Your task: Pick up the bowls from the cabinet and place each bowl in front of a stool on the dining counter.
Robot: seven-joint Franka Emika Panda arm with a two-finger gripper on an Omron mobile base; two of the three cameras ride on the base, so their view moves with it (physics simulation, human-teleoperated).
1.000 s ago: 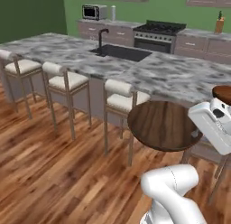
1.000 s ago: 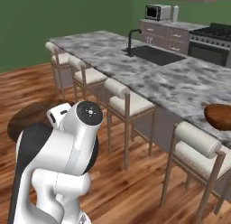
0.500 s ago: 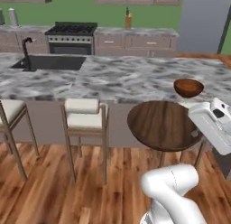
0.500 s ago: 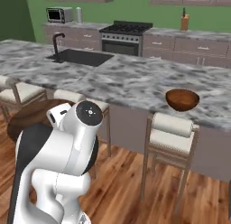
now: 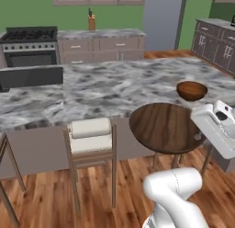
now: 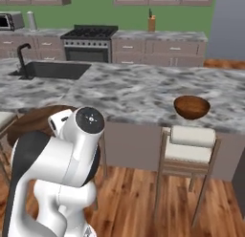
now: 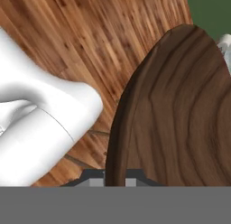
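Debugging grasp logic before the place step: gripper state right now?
Gripper: shut on the wide, shallow dark reddish-brown wooden bowl, clamped at its rim and carried beside the grey-white marbled dining counter.

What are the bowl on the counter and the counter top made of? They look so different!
The bowl looks like dark reddish-brown wood with a smooth finish, though its grain is too small to see from here. The counter top looks like polished stone, probably marble: it has cloudy grey and white patches all over.
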